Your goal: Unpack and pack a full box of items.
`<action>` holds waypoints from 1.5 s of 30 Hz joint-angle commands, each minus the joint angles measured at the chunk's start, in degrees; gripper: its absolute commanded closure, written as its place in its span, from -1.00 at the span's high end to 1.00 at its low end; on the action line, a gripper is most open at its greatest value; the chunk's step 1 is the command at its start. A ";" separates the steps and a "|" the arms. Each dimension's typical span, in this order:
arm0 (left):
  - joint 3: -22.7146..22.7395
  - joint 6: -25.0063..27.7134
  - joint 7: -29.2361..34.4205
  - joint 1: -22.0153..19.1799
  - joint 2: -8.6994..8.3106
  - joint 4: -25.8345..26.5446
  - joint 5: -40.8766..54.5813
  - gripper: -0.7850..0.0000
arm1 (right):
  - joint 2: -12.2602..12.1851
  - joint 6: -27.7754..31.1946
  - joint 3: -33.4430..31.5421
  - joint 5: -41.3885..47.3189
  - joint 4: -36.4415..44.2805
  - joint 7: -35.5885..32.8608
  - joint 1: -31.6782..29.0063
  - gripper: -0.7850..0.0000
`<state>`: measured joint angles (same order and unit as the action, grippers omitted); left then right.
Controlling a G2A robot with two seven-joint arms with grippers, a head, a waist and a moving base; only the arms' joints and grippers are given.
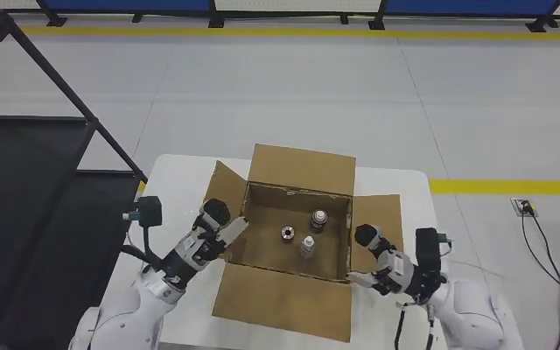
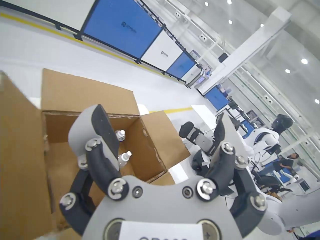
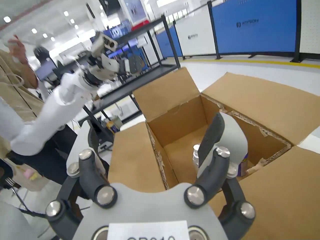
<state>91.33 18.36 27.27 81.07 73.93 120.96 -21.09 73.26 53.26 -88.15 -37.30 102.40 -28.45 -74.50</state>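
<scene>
Unpacking is judged in hand: three bottles [image 1: 307,248] are seen in the open box [image 1: 302,168] mid-desk. Left gripper [image 1: 226,220] and right gripper [image 1: 359,256] are held spread, empty, at its side flaps; a reach inside is called for.

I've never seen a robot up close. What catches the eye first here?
An open cardboard box sits on the white table, flaps spread, with three small containers standing inside. The left gripper and the right gripper flank it, one at each side flap, both open and empty.
</scene>
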 commanded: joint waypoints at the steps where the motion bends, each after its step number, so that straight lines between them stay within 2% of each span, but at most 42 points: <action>1: 3.00 3.08 -2.07 4.03 -0.17 0.22 2.04 1.00 | 0.54 -3.16 4.66 -11.17 0.35 2.98 0.08 1.00; 5: 7.25 7.27 -4.53 9.46 -0.43 -0.14 4.53 1.00 | 1.44 -11.00 11.38 -22.83 -2.29 7.97 2.60 1.00; 8: 8.87 9.42 -6.41 11.27 -0.53 -0.74 6.13 1.00 | 1.88 -14.67 14.09 -24.90 -4.76 9.81 4.71 1.00; 16: 8.87 9.93 -6.62 11.41 -0.54 -0.93 6.64 1.00 | 1.88 -14.67 14.09 -24.90 -4.76 9.81 4.71 1.00; 19: 8.87 9.93 -6.62 11.41 -0.54 -0.93 6.64 1.00 | 1.75 -11.87 14.39 -23.20 -4.62 11.37 4.13 1.00; 22: 8.86 8.52 -7.46 10.91 -0.57 -1.10 5.39 1.00 | 1.63 -18.19 14.11 -27.75 -1.25 10.27 3.29 1.00; 25: 9.05 7.03 -7.01 9.60 -0.74 -1.74 5.63 1.00 | 1.47 -22.75 14.66 -31.74 3.05 4.48 2.96 1.00; 28: 9.43 6.27 -6.49 8.58 -0.92 -2.64 6.34 1.00 | 1.42 -24.94 16.24 -32.41 5.10 -6.35 5.05 1.00; 31: 9.83 5.94 -5.30 7.73 -1.14 -3.62 8.27 1.00 | 1.75 -27.89 18.74 -30.97 2.32 -18.03 10.25 1.00; 34: 10.02 5.93 -4.82 7.38 -1.31 -4.04 8.85 1.00 | 2.32 -30.77 21.41 -28.50 -1.79 -25.99 15.72 1.00; 39: 10.07 5.22 -4.68 7.02 -1.52 -4.90 9.85 1.00 | 3.15 -35.05 23.85 -25.25 -8.59 -30.80 22.47 1.00; 45: 9.89 4.60 -4.49 6.42 -1.77 -5.35 10.28 1.00 | 3.82 -36.96 26.83 -23.47 -13.37 -33.97 26.54 1.00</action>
<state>101.25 23.12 22.87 87.53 72.18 115.69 -10.88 76.98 16.49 -61.83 -60.85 89.65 -62.19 -48.47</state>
